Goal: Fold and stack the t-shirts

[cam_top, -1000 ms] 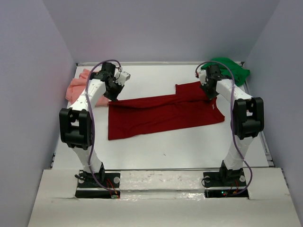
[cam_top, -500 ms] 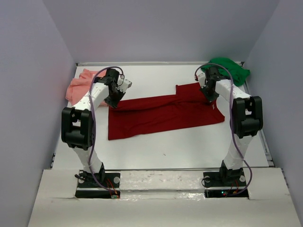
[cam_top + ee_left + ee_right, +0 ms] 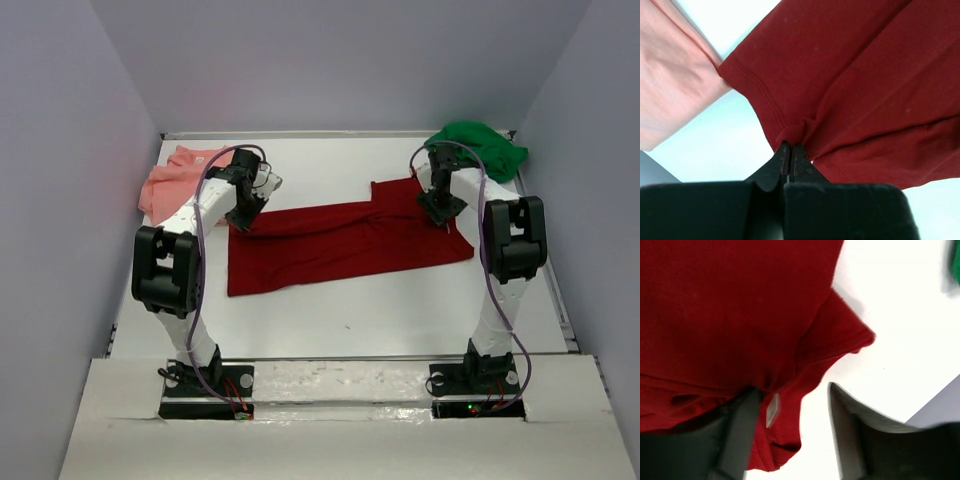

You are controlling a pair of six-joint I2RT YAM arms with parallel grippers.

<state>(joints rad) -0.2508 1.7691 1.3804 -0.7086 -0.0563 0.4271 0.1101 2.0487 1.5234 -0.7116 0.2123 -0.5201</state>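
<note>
Dark red shirt (image 3: 340,240) lies spread across the middle of the table (image 3: 350,310), long side running left-right, mostly flat, with a sleeve poking out at its upper right. Left hand (image 3: 243,218) is down at the shirt's upper-left corner, pinched tight on a fold of the hem. The left wrist view shows cloth bunched right at the closed fingertips (image 3: 785,155). Right hand (image 3: 440,205) is over the upper-right part of the shirt by the sleeve, spread moderately wide, gripping nothing. The right wrist view shows red cloth and a small white tag (image 3: 772,410) lying between the fingers (image 3: 740,435), bare table next to it. Pink shirt (image 3: 170,180) sits crumpled at the table's upper-left corner, its edge just beside the red shirt's corner. Green shirt (image 3: 485,145) is bunched at the upper-right corner, apart from the red one.
</note>
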